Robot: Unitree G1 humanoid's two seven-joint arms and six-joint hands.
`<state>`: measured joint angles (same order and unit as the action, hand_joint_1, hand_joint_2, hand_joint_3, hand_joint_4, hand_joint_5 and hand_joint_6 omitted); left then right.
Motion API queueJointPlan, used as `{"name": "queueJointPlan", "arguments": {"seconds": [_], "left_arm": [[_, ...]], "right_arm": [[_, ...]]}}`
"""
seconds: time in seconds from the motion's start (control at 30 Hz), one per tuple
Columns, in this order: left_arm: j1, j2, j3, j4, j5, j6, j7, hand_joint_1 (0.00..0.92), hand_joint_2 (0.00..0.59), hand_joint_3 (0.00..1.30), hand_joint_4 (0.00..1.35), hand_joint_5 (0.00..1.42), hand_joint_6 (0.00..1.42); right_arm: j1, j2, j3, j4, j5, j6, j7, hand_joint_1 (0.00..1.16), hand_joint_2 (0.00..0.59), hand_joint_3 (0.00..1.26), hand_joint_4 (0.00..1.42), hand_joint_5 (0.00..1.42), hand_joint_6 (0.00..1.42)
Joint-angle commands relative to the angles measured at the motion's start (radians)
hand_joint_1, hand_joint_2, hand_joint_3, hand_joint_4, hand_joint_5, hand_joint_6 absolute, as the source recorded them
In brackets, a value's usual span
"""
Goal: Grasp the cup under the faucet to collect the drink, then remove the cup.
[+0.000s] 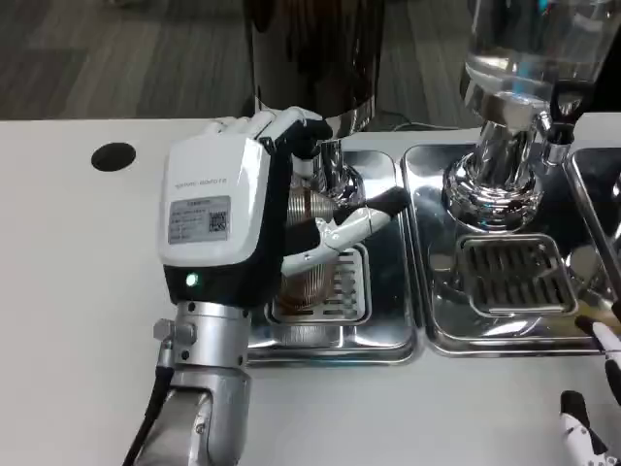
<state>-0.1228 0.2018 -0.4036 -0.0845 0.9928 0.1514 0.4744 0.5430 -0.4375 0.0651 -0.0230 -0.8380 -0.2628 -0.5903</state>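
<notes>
One hand, the left hand point(228, 209), is working the faucet above the ribbed cup point(309, 243) on the tray point(388, 340); right hand's fingertips point(582, 427) are showing, grip unclear.

A white bench point(78, 282) carried the scene. At ten o'clock a round black hole point(114, 156) sat in its top. At three o'clock a steel drip tray point(441, 335) held a slotted grate point(514, 275), and above it stood a clear-tanked dispenser point(529, 39) on a chromed base point(493, 180). Beyond the bench's far edge, at eleven o'clock, lay grey carpet point(116, 58).
</notes>
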Motion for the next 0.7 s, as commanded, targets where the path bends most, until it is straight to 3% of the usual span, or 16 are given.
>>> {"name": "queueJointPlan", "arguments": {"seconds": [0.03,0.7], "left_arm": [[0.051,0.014,0.002,0.019,0.001,-0.002,-0.015,0.000,0.085,0.56,0.45,0.51,0.41],[0.072,0.015,0.026,0.010,0.008,-0.020,-0.015,0.000,0.079,0.56,0.41,0.51,0.41]], "right_arm": [[0.008,0.000,0.001,-0.017,-0.002,-0.004,-0.004,0.13,0.450,0.13,0.00,0.00,0.00],[0.013,0.006,0.001,-0.025,-0.010,-0.006,-0.003,0.13,0.449,0.13,0.00,0.00,0.00]]}}
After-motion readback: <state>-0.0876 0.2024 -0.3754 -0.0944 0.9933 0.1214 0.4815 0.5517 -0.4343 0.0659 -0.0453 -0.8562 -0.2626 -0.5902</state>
